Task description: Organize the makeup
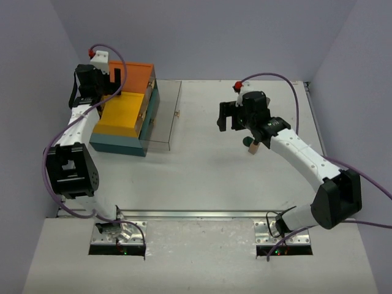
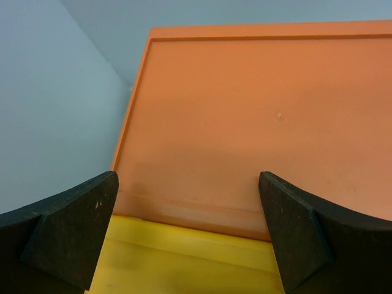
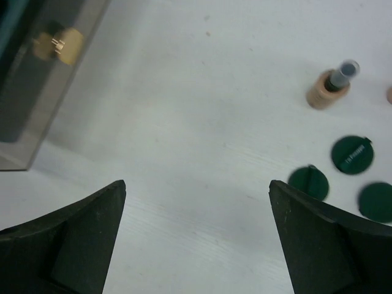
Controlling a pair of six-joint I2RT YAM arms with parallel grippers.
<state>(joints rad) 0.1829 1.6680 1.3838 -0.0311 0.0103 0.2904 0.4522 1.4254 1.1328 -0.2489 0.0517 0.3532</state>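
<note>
The makeup shows best in the right wrist view: a tan bottle (image 3: 327,89) with a dark cap stands on the white table, with three dark green discs (image 3: 352,154) lying flat nearer me. In the top view only a bottle (image 1: 252,149) and a green disc (image 1: 246,141) peek out from under the right arm. My right gripper (image 3: 197,184) (image 1: 228,119) hangs open above bare table, left of these items, nothing between its fingers. My left gripper (image 2: 188,176) (image 1: 110,79) is open over the drawer box, holding nothing.
The orange-yellow-teal drawer box (image 1: 122,116) stands at the back left, its orange top (image 2: 257,116) and a yellow level under the left fingers. A clear drawer (image 1: 164,116) with a gold knob (image 3: 58,44) sticks out toward the table's middle. Walls close in on both sides.
</note>
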